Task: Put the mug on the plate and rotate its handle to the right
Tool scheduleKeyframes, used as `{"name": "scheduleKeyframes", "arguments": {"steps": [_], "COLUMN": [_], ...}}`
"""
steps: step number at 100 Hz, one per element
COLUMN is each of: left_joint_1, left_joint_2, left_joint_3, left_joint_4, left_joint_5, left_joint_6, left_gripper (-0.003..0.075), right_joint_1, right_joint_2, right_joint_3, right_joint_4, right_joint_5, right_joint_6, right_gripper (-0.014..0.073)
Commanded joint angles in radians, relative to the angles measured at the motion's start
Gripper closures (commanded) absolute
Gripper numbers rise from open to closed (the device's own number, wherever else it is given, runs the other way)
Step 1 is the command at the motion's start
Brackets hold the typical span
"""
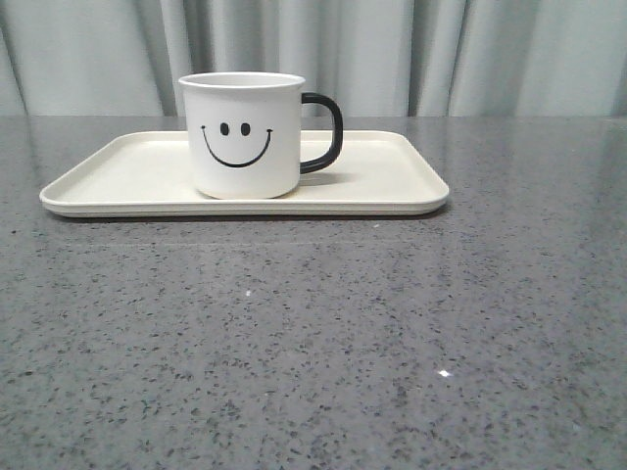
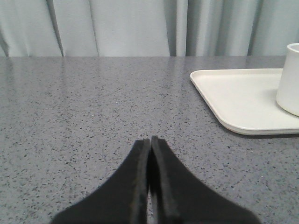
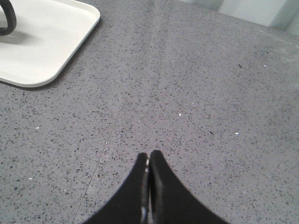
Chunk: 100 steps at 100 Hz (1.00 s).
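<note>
The white mug [image 1: 243, 135] with a black smiley face stands upright on the cream plate [image 1: 118, 171], near its middle. Its black handle [image 1: 326, 132] points to the right in the front view. The left wrist view shows the plate's corner [image 2: 233, 100] and an edge of the mug [image 2: 290, 79]. The right wrist view shows a plate corner [image 3: 51, 42] and a bit of the handle [image 3: 6, 18]. My left gripper [image 2: 150, 138] is shut and empty over bare table, left of the plate. My right gripper [image 3: 149, 153] is shut and empty, right of the plate. Neither gripper shows in the front view.
The grey speckled table [image 1: 313, 333] stretches in front of the plate. A pale curtain [image 1: 441, 49] hangs behind the table's far edge.
</note>
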Motion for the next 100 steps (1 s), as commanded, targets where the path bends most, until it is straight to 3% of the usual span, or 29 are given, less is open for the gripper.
{"name": "scheduleKeyframes", "arguments": {"steps": [1,100], "left_joint_1": [0.002,0.021], "left_joint_2": [-0.025,-0.058], "left_joint_3": [-0.008,0.036], "left_joint_4": [-0.01,-0.013], "left_joint_5": [-0.091,-0.108], "left_joint_6": [0.002,0.002], "left_gripper": [0.074,0.074], "right_joint_1": [-0.009,-0.009], "right_joint_2": [0.001,0.001], "right_joint_3": [-0.026,-0.026], "right_joint_4": [0.003,0.003], "right_joint_5": [-0.081,-0.081], "right_joint_6": [0.002,0.002], "right_gripper": [0.0659,0.0659]}}
